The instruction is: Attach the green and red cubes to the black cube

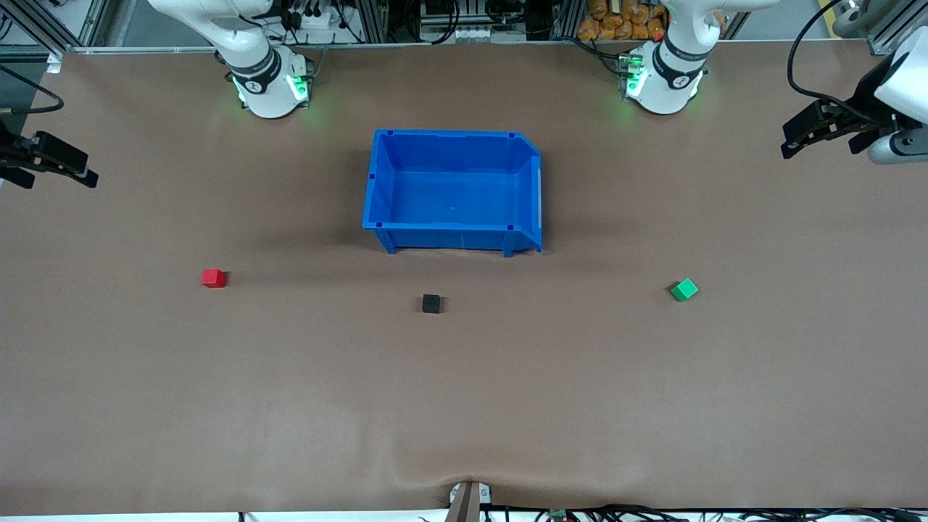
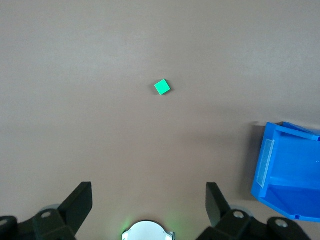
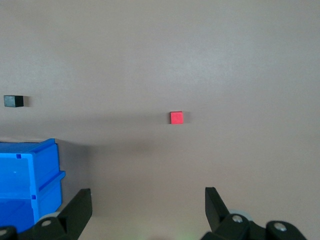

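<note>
Black cube (image 1: 431,304) sits on the table (image 1: 464,406) near mid-table, just nearer the front camera than the blue bin (image 1: 454,190), not touching it. Nothing attached to it.

Red cube (image 1: 213,278) lies toward the right arm's end, well apart from the black cube. Green cube (image 1: 684,290) lies toward the left arm's end, also well apart, turned at an angle to the table edge. All three are single and resting flat on the table.

Right gripper (image 1: 58,162) hangs over the table edge at its own end — fingers (image 3: 75,212) spread wide, holding nothing; the red cube shows between them in its wrist view.

Left gripper (image 1: 815,130) hangs over the table at its own end — fingers (image 2: 77,205) likewise spread, empty, green cube in its wrist view
</note>
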You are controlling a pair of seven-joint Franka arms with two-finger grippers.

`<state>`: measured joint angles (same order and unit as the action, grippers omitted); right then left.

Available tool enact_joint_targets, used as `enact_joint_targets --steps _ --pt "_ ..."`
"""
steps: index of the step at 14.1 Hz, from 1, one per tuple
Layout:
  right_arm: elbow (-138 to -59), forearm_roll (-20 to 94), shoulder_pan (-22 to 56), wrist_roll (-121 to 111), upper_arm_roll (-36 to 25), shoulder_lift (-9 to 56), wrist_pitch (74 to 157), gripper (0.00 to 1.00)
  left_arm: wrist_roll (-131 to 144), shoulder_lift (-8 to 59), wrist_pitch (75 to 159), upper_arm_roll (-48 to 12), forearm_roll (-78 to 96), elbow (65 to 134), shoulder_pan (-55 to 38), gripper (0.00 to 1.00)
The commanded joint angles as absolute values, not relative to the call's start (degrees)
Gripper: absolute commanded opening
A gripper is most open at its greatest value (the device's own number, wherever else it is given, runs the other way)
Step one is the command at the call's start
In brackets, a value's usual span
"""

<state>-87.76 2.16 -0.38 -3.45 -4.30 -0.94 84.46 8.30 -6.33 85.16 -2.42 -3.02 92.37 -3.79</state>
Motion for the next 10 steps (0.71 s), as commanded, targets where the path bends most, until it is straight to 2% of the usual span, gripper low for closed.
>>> enact_joint_targets --steps 1,10 --pt "-86.31 2.11 -1.41 -3.87 -3.95 -0.35 83.5 1.0 7.29 -5.63 83.67 -2.46 -3.08 90.7 -3.6 1.0" --pt "-86.13 2.2 -1.58 -3.96 -3.87 -0.35 83.5 1.0 6.94 -4.04 83.67 -1.85 -3.08 91.23 -1.06 1.0"
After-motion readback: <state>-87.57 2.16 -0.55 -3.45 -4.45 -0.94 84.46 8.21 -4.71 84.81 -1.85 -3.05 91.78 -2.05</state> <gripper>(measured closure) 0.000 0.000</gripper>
